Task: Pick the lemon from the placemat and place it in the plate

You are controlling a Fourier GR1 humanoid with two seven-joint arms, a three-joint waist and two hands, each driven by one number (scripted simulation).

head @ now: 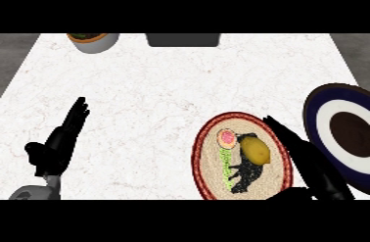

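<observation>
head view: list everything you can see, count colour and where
counter: 1, white marble, fills the view
placemat: 1, oval, beige with red rim and a dark printed picture, near right
lemon: 1, yellow, on the placemat, right of its middle
plate: 1, dark blue rim, white ring, brown centre, right edge, partly cut off
pot: 1, pale grey, far left, cut off at the top
dark block: 1, dark grey, far centre, cut off at the top
left hand: 1, black, fingers straight, near left on the counter
right hand: 1, black, fingers straight, at the placemat's right edge beside the lemon
</observation>
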